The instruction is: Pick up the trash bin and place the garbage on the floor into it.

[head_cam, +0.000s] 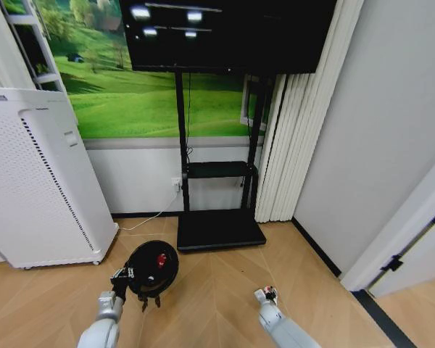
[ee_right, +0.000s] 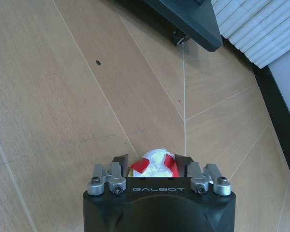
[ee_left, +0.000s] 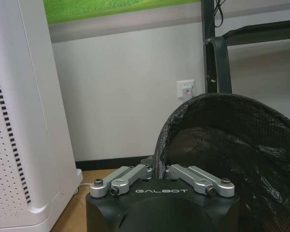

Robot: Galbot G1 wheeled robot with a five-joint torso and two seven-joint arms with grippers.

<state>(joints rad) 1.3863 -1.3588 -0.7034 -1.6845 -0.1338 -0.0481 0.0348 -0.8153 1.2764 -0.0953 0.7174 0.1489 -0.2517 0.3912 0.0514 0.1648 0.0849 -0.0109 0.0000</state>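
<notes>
While bin (head_cam: 152, 267) held (left pincer (head_cam: 123, 277)), scrap (ee_right: 154, 163) being gripped.

head looks down; wrists close: wall, floor (ee_right: 63, 96).

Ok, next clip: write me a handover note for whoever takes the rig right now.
Left tool: shut on the rim of the small round black mesh trash bin, held by the robot's left side.
Right tool: closing on a crumpled red-and-white scrap, over bare wooden floor.
Done: bin picked up; one red piece already lies inside.
Left: drop the scrap into the bin.
</notes>
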